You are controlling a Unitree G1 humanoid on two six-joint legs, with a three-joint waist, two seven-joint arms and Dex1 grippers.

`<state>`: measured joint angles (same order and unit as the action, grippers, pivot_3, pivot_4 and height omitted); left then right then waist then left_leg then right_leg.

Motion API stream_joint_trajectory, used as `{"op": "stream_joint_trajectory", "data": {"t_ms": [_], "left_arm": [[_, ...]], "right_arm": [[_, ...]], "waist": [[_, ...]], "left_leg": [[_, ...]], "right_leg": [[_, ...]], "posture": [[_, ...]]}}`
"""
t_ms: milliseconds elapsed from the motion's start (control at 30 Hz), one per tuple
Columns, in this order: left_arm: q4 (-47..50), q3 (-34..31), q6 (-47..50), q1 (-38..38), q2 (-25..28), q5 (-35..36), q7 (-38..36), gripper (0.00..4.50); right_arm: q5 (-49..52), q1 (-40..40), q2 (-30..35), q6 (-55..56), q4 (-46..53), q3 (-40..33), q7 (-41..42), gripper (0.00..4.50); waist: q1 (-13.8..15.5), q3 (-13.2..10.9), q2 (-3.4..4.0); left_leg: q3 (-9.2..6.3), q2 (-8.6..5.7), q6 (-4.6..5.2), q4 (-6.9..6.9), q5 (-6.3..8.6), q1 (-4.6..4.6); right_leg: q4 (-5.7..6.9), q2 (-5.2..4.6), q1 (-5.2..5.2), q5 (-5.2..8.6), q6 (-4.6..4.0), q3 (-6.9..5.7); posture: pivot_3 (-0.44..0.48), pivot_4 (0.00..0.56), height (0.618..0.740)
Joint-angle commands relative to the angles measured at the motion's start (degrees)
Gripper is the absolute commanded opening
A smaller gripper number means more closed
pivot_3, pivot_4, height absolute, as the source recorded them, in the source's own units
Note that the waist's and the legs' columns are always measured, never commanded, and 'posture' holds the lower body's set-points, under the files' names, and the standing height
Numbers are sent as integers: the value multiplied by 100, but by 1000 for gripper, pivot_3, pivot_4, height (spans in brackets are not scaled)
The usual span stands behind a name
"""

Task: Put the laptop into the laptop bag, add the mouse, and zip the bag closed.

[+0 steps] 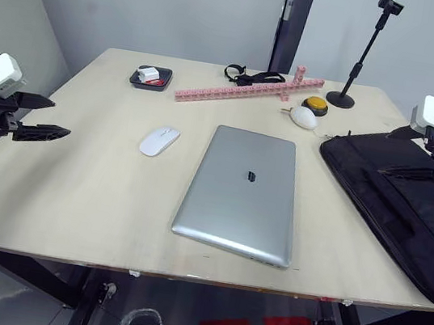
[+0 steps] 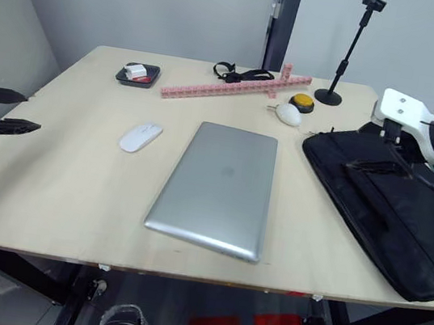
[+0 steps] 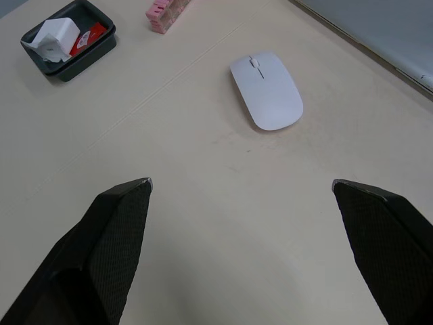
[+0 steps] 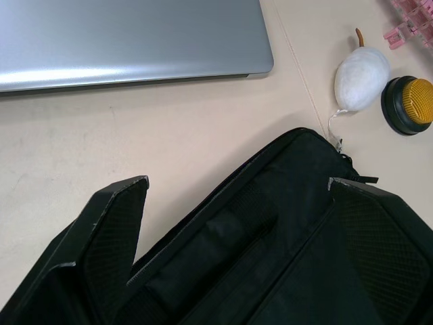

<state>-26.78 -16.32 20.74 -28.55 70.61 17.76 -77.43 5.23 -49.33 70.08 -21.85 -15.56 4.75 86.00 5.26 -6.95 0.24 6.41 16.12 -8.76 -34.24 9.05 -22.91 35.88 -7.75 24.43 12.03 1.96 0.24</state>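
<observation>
Left pincer (image 1: 58, 118): fingers spread apart, empty, hovering above the table's (image 1: 74, 190) left edge, aimed at the mouse.
Mouse (image 1: 159, 140): on bare wood, just left of the laptop, long axis angled toward the far right.
Laptop (image 1: 241, 192): lid shut, flat mid-table, long axis running near to far, leaning slightly right.
Bag (image 1: 407, 199): lying flat at the right edge, appears closed, long axis slanting near-right.
Right pincer (image 4: 237, 193): fingers apart, empty, above the bag.
Risk: the thin laptop may slip from a pinch; the flat bag mouth may block entry.
</observation>
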Motion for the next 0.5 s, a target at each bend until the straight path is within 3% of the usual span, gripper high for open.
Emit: {"op": "stream_joint_trajectory", "data": {"t_ms": [33, 500], "left_arm": [[-8, -27, -97, -134, 141, -35, 25, 4472], [-149, 161, -33, -461, 215, -66, -66, 4472]], "right_arm": [[135, 94, 122, -129, 295, -216, 27, 4500], [161, 13, -12, -264, 379, -132, -52, 4500]], "waist": [[1, 0, 0], [6, 1, -1]], "left_leg": [[0, 0, 0, 0, 0, 0], [0, 0, 0, -4, 0, 1]], "right_leg": [[0, 0, 0, 0, 0, 0], [6, 0, 0, 0, 0, 2]], "posture": [[0, 150, 740], [0, 150, 740]]}}
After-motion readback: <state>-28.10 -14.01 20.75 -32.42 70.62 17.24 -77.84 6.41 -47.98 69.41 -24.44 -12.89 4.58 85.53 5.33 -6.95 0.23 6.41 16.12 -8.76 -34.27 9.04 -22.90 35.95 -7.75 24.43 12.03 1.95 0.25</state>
